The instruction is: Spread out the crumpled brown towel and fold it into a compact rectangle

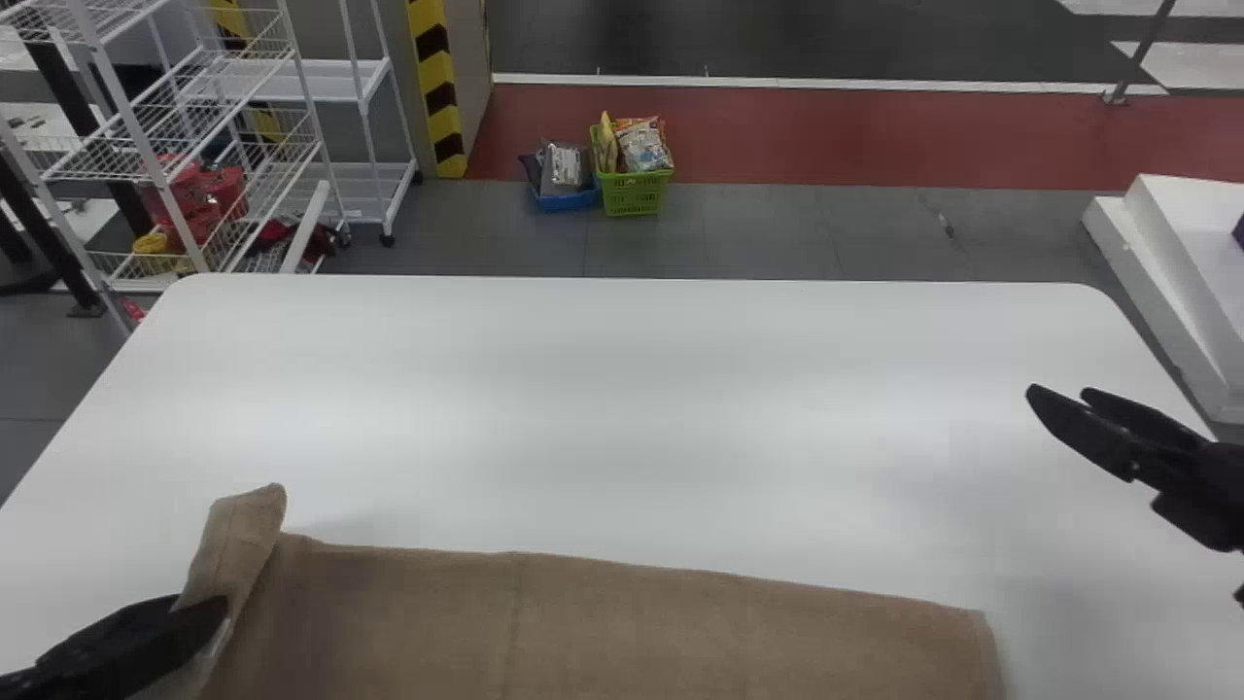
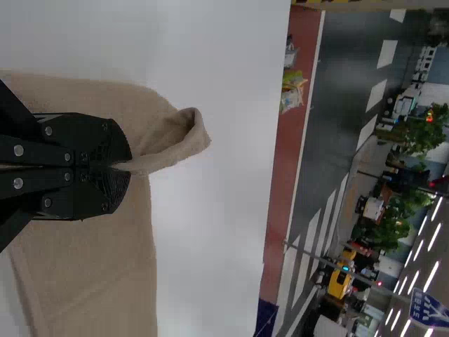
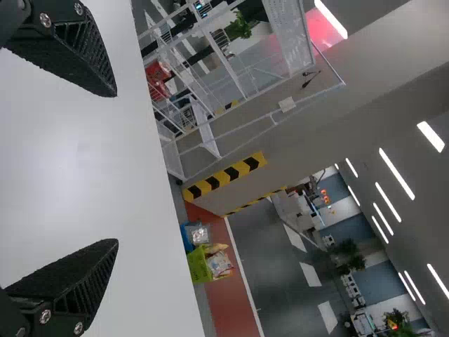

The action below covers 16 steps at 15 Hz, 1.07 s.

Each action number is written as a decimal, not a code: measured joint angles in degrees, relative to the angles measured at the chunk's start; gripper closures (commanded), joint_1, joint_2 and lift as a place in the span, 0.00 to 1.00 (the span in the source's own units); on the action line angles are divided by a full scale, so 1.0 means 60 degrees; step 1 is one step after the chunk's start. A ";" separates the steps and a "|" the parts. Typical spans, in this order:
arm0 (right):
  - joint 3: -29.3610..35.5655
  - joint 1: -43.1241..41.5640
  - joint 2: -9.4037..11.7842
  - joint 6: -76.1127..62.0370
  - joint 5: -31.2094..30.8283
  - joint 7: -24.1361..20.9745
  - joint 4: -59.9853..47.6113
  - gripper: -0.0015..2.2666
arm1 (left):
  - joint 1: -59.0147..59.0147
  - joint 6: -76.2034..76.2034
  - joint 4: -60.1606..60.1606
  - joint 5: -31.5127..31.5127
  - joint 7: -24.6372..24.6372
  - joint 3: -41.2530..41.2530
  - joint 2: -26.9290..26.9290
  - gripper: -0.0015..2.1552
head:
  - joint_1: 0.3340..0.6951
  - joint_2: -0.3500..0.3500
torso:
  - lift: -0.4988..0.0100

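Brown towel [image 1: 603,632] near, on surface [image 1: 622,408]; left pincer [image 1: 204,614] holding raised fold at left; right pincer [image 1: 1057,392] wide, at right.

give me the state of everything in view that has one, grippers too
brown towel: mostly flat, one corner raised and curled
left gripper: shut on that corner
right gripper: open, holding nothing
green basket: filled with packets
blue basket: filled

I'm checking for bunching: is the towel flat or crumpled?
Mostly flat: the towel lies smooth, one corner raised in the left gripper.
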<state>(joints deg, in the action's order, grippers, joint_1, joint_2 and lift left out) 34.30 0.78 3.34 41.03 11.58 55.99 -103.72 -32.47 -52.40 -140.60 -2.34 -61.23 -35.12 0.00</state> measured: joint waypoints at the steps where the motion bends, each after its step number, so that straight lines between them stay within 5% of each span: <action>1: -0.0032 0.0021 0.0000 -0.0034 -0.0009 -0.0001 -0.0013 0.03 | -0.0056 -0.0072 -0.0127 0.0129 0.0185 0.0476 0.0000 0.87 | 1.00 0.41 | 0.73; 16: 0.0063 0.0433 -0.0004 -0.0077 -0.0041 -0.0001 -0.0503 0.03 | -0.0063 -0.0767 -0.0274 0.0853 0.0982 0.3213 0.0000 0.87 | 1.00 0.18 | 0.73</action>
<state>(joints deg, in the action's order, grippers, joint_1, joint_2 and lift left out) 34.68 3.38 3.31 40.57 11.33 55.98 -106.74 -32.85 -57.00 -142.24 2.77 -55.34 -15.84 0.00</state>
